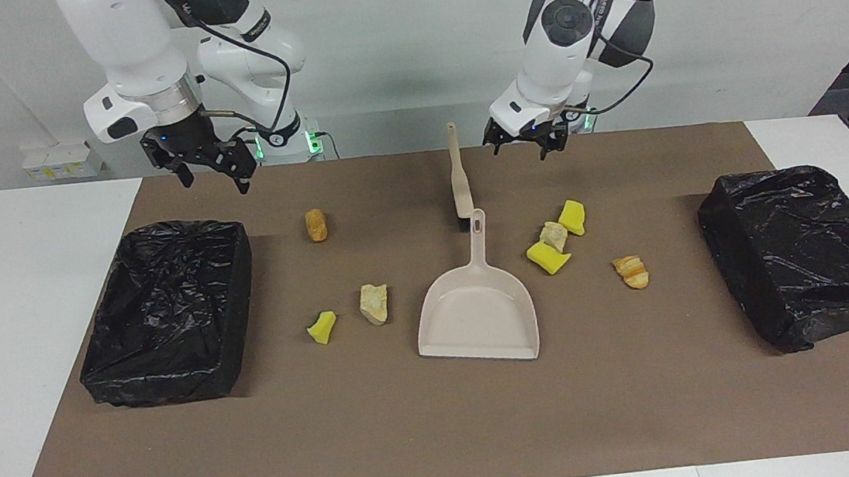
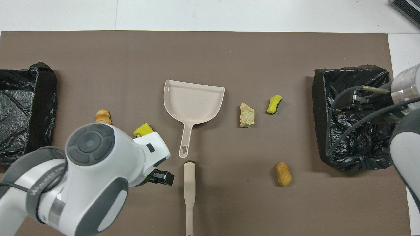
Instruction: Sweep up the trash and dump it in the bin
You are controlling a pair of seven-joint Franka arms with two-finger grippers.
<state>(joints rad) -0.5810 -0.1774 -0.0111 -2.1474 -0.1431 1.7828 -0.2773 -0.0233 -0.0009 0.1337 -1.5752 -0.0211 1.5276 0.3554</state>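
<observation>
Approach step: left gripper point(image 1: 527, 144), jaws open and empty, beside beige plastic brush point(image 1: 458, 181); yellow, beige and orange trash scraps point(image 1: 554, 245) loose on mat below it; right gripper point(image 1: 209, 166) open, waiting above. Next: lower, grasp brush handle

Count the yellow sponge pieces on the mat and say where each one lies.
3. One yellow sponge piece lies beside a beige lump, toward the right arm's end. Two more, and, flank another lump beside the dustpan, toward the left arm's end. None appears hidden.

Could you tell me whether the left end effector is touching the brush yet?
Apart. In the facing view the left end effector hangs in the air beside the brush, with brown mat visible between them.
</observation>
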